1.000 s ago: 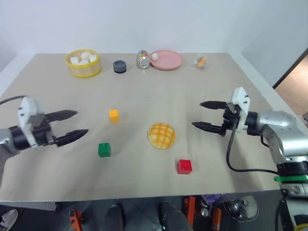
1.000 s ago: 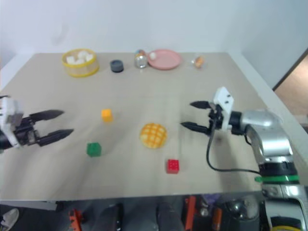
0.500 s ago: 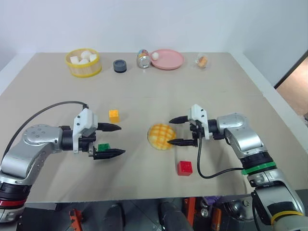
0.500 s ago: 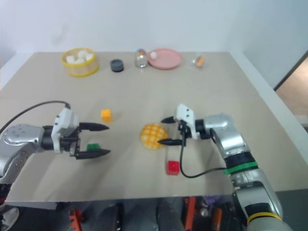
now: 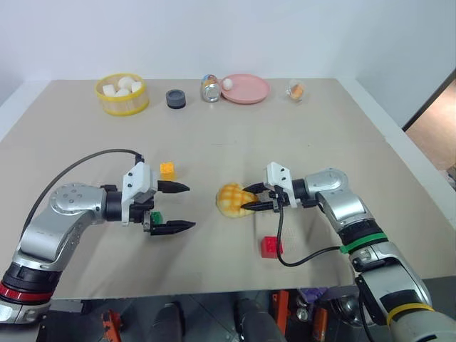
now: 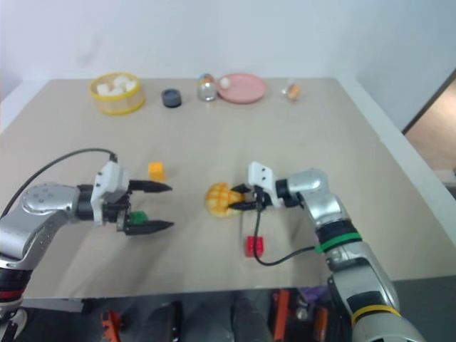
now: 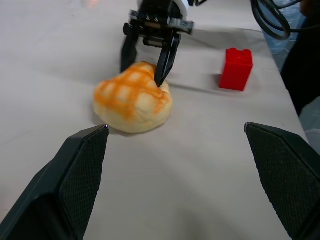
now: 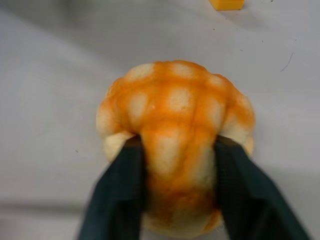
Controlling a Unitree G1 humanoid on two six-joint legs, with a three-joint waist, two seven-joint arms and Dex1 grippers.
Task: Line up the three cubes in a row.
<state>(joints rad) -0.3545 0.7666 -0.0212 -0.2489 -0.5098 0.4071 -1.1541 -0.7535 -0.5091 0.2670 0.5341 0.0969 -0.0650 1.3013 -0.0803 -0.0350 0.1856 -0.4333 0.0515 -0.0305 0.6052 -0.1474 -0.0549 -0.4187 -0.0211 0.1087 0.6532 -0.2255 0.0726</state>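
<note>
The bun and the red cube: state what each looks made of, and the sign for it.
Bun: likely soft foam or squishy rubber, matte; it dents inward where the right pincer squeezes it. Real bread can't be ruled out.
Red cube: hard plastic with a slight sheen; crisp edges and moulded studs on top, like a building brick.

My right claw pinches the bun at mid-table; one cube sits nearer me, another left, the third on the table beneath my open left claw.

No legible text (anywhere here)
</note>
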